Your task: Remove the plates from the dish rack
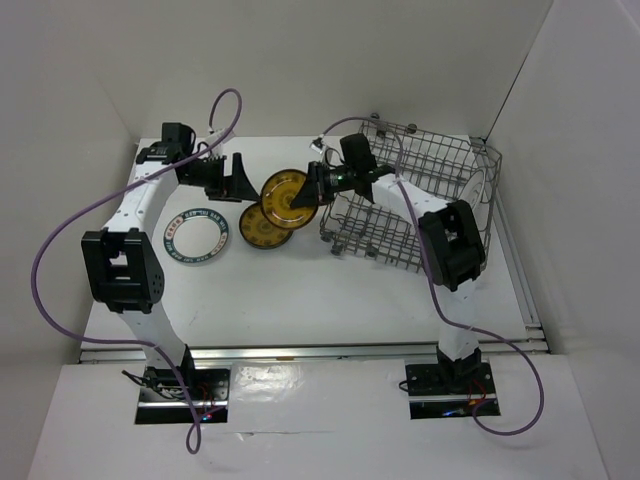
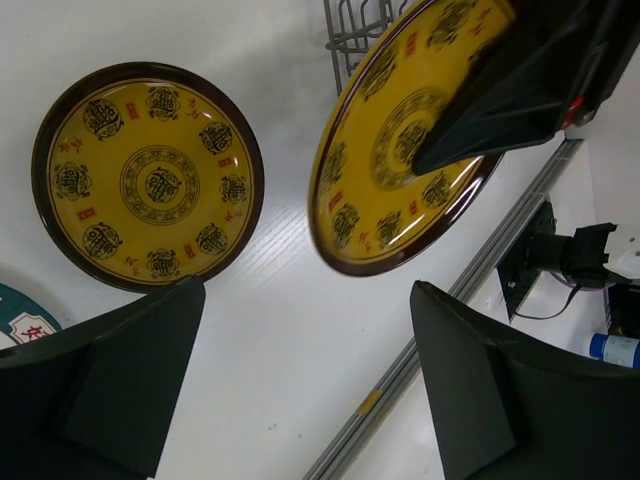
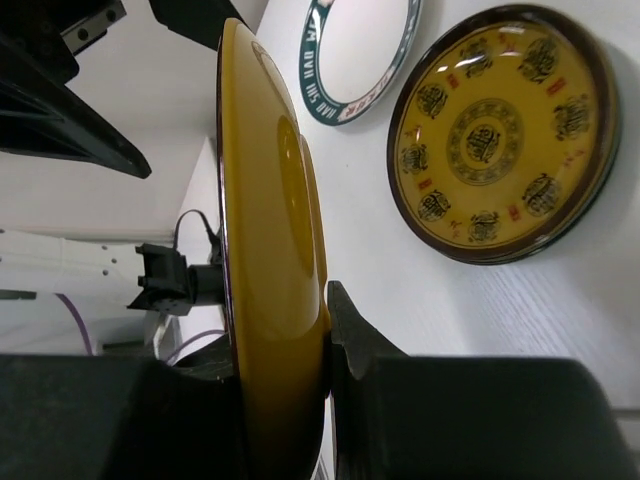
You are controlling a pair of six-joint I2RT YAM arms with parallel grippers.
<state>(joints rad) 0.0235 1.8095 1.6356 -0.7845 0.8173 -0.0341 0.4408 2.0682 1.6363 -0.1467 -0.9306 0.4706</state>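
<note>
Two round glossy amber plates [image 1: 263,229] [image 1: 286,191] — one flat, one in right jaws

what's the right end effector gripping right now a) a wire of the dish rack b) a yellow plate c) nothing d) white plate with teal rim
B: the right end effector is shut on the rim of a yellow plate held roughly level, while the other yellow plate lies flat on the table.

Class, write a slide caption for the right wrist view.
Right arm's jaws grip an amber-yellow round plate, seen edge-on; a matching plate and a teal-rimmed white plate lie flat on the white table.
</note>
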